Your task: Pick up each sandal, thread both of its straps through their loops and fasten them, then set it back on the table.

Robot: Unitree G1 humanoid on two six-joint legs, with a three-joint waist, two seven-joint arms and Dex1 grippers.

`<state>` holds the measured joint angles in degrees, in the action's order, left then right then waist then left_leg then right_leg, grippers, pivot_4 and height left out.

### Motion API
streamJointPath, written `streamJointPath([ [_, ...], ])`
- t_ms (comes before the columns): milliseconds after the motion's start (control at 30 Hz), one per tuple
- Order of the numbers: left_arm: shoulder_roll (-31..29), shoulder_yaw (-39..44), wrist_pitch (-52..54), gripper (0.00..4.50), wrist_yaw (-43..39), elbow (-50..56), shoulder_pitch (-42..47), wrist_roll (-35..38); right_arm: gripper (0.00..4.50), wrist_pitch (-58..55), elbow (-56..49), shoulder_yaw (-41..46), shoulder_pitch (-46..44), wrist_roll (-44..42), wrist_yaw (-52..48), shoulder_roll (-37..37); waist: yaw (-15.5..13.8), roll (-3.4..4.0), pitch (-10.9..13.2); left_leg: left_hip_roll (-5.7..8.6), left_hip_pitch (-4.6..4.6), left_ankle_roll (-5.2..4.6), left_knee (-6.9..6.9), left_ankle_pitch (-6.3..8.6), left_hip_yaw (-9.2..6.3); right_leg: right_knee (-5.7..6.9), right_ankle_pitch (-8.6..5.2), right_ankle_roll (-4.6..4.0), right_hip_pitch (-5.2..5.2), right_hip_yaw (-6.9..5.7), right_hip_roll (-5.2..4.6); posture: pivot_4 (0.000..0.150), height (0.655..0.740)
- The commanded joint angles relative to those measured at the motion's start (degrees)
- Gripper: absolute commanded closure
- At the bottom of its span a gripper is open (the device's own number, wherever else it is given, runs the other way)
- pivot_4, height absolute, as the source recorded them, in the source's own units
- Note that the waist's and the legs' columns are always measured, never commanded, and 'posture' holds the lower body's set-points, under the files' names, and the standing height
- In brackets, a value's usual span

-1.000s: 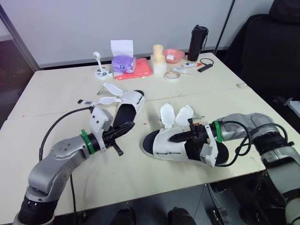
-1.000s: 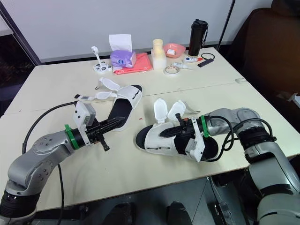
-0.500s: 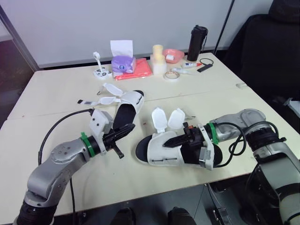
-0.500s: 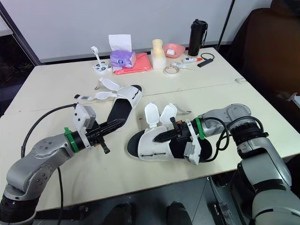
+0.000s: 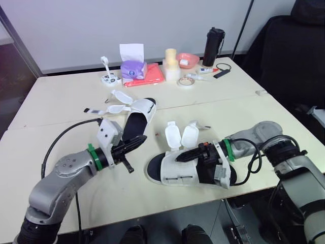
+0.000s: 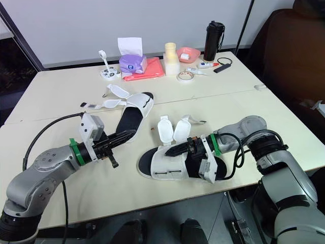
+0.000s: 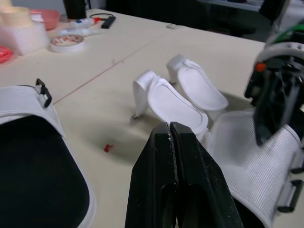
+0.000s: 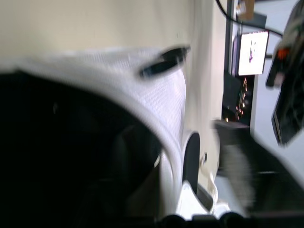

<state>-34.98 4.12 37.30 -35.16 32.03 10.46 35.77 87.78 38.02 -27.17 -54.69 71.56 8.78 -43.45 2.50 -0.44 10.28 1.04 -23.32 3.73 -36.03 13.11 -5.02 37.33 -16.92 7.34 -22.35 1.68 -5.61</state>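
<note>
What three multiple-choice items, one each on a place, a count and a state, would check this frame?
1. Where does the black bottle stand on the table?
A. at its far edge
B. at its near edge
C. at its middle

2. How many sandals lie on it?
A. one
B. two
C. three

3. The straps of the near sandal are:
A. fastened
B. standing open
C. missing

Answers: 1 A, the bottle stands among the clutter along the far edge. 2 B, there is the near sandal and a far sandal. 3 B, both straps stand up, free of their loops.
</note>
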Motion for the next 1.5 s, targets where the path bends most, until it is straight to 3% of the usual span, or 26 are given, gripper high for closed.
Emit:
streamJointPath([
  [33, -1.46, 1.29, -0.15, 4.5, -2.47, -0.09, -0.38, 1.16, 0.02, -0.47, 2.22, -0.85, -2.33, -5.34, -2.88, -2.31, 0.03, 0.0, 0.0, 0.0, 0.0, 0.0, 0.0, 0.0, 0.0, 0.0, 0.0, 0.0, 0.0, 0.0, 0.0, 0.15, 0.74],
  [167, -3.79, 1.75, -0.75, 4.5, -5.91, -2.13, -0.05, 1.1, 0.02, -2.43, 3.48, -3.44, 0.37, -17.69, -14.42, -8.12, -0.15, 0.0, 0.0, 0.0, 0.0, -0.02, -0.01, 0.01, 0.0, -0.03, 0.0, 0.0, 0.05, 0.0, -0.01, 0.15, 0.74],
  [233, -4.41, 1.74, -0.99, 4.5, -6.91, -2.83, 0.36, 1.19, 0.02, -5.31, 0.26, -6.19, 3.74, -28.38, -21.45, -12.55, -0.24, 0.0, 0.0, 0.0, 0.01, -0.04, -0.03, 0.02, 0.0, -0.05, 0.0, 0.0, 0.09, 0.0, -0.01, 0.15, 0.74],
  [333, -5.54, 1.12, -1.01, 4.5, -9.74, -3.61, 0.85, 1.55, 0.02, -18.87, -11.26, -8.89, 11.67, -51.85, -35.52, -20.9, -0.4, 0.0, 0.0, 0.0, 0.01, -0.08, -0.04, 0.04, -0.02, -0.06, 0.0, 0.0, 0.12, 0.0, -0.02, 0.15, 0.74],
  [433, -6.34, 0.09, -1.46, 4.5, -12.67, -4.14, 0.89, 1.78, 0.02, -38.46, -23.45, -5.26, 18.97, -72.33, -46.57, -25.69, 0.04, 0.04, 0.0, -0.01, 0.03, -0.15, -0.05, 0.08, -0.02, -0.05, 0.0, -0.01, 0.15, 0.04, -0.04, 0.15, 0.74],
  [600, -6.53, -2.96, -4.65, 4.5, -17.9, -5.84, 0.95, -0.45, 0.02, -65.41, -34.63, 5.08, 26.89, -89.68, -54.32, -29.23, -0.13, 0.19, 0.03, -0.03, 0.12, -0.19, -0.07, 0.1, 0.03, 0.08, 0.0, -0.02, 0.12, 0.11, -0.02, 0.15, 0.74],
  [833, -4.59, -11.41, -14.46, 4.5, -23.46, -15.45, 5.47, -9.89, 0.02, -96.96, -45.81, 17.64, 33.25, -106.77, -54.71, -24.93, -1.53, 0.19, 0.03, -0.01, 0.07, -0.2, -0.1, 0.11, 0.05, 0.04, 0.0, -0.02, 0.11, 0.09, -0.02, 0.15, 0.74],
  [933, -1.89, -14.29, -18.43, 4.5, -25.12, -20.79, 8.38, -12.78, 0.02, -104.79, -48.1, 20.4, 33.82, -109.11, -56.1, -22.9, -1.84, 0.19, 0.03, -0.01, 0.02, -0.2, -0.13, 0.11, 0.06, 0.04, 0.0, -0.01, 0.09, 0.09, -0.01, 0.15, 0.74],
  [1300, 5.0, -22.92, -27.58, 4.5, -30.15, -35.91, 14.72, -22.46, 0.02, -112.53, -47.19, 22.95, 31.85, -102.95, -59.18, -16.87, -1.74, 0.16, 0.04, 0.0, -0.06, -0.24, -0.13, 0.13, 0.06, 0.01, 0.01, 0.02, -0.01, 0.02, 0.0, 0.15, 0.74],
  [1500, 7.49, -23.65, -27.46, 4.5, -30.19, -38.18, 15.36, -24.01, 0.02, -122.34, -47.54, 27.56, 28.75, -108.05, -59.35, -13.49, -1.82, 0.16, 0.04, 0.01, -0.06, -0.24, -0.19, 0.13, 0.04, 0.0, 0.01, 0.03, 0.06, 0.01, 0.0, 0.15, 0.74],
])
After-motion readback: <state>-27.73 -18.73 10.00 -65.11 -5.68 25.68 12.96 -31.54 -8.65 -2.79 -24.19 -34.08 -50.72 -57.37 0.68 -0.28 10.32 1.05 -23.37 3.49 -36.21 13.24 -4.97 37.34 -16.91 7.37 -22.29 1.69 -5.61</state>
